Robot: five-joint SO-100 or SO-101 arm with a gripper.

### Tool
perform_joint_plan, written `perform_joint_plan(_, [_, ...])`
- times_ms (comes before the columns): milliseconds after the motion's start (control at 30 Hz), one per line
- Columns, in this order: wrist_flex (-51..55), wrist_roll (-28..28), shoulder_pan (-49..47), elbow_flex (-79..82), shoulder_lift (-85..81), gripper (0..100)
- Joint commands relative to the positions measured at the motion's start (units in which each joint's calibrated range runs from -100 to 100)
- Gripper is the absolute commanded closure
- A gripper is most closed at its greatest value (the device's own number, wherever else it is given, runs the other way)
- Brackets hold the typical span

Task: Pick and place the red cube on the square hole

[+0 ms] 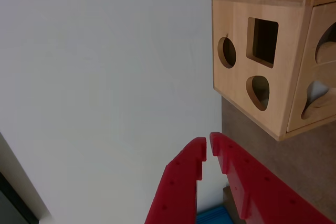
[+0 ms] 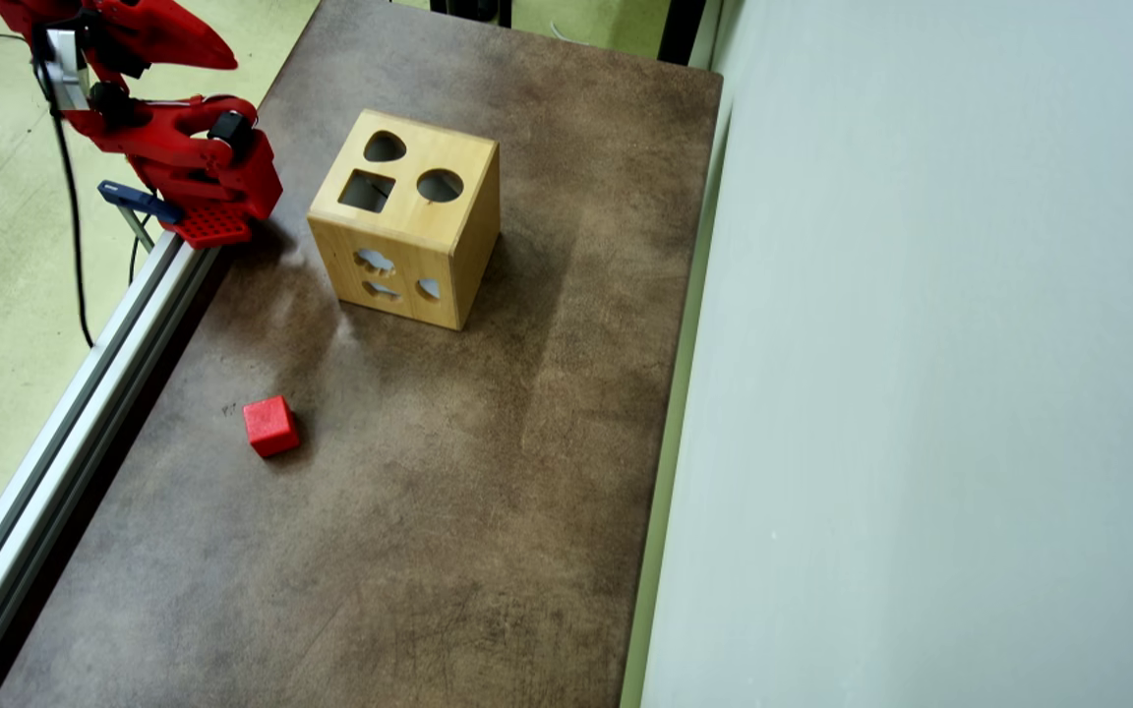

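In the overhead view the small red cube (image 2: 270,426) lies alone on the brown tabletop near the left edge, well in front of the wooden box (image 2: 448,258). The square hole (image 2: 367,191) is in the box's top face; the wrist view shows the same square hole (image 1: 262,41) on the wooden box (image 1: 294,85) at upper right. My red gripper (image 1: 208,147) is shut with nothing between its fingers. In the overhead view the gripper (image 2: 230,63) is raised at the top left above the arm's base, far from the cube. The wrist view does not show the cube.
A round hole (image 2: 440,185) and a rounded hole (image 2: 385,147) share the box top. An aluminium rail (image 2: 85,393) runs along the table's left edge, with a blue clamp (image 2: 139,202) by the arm's base. A pale grey wall (image 2: 921,344) bounds the right side.
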Motion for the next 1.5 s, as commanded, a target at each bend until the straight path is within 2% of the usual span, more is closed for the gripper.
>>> perform_joint_plan(0, [0.41,0.49,-0.14,0.12,0.35,98])
perform_joint_plan(500, [-0.15,0.49,-0.14,-0.05,0.86,98])
perform_joint_plan(600, [-0.07,0.54,-0.14,-2.29,6.72,98])
perform_joint_plan(833, [0.17,0.63,0.01,-25.81,31.35,98])
perform_joint_plan(1067, [0.01,1.03,0.08,-44.69,43.83,98])
perform_joint_plan(1133, [0.01,3.47,0.08,-45.58,46.04,98])
perform_joint_plan(1467, [0.17,24.62,0.16,-44.78,48.25,98])
